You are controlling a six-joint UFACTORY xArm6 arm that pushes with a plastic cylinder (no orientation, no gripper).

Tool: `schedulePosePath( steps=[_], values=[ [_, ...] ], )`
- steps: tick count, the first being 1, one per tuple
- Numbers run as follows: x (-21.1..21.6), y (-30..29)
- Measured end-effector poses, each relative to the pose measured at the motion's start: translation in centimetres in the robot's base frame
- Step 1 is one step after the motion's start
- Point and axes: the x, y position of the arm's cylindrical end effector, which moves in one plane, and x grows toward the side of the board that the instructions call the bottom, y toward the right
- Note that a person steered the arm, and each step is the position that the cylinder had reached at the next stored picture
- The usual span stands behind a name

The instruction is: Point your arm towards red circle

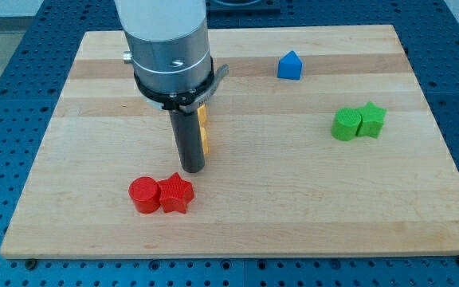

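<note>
The red circle lies near the view's bottom left on the wooden board. A red star block touches its right side. My tip is just above and to the right of the red star, a short way up and right of the red circle, touching neither. A yellow block is mostly hidden behind the rod, so its shape cannot be made out.
A blue house-shaped block sits near the view's top, right of centre. A green circle-like block and a green star block touch each other at the view's right.
</note>
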Motion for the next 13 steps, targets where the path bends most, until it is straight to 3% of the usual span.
schedulePosePath(
  steps=[3,5,7,9,11,13],
  values=[
    [0.4,0.4],
    [0.4,6.1],
    [0.4,6.6],
    [4.7,6.6],
    [9.4,1.3],
    [10.2,-7.2]
  ],
)
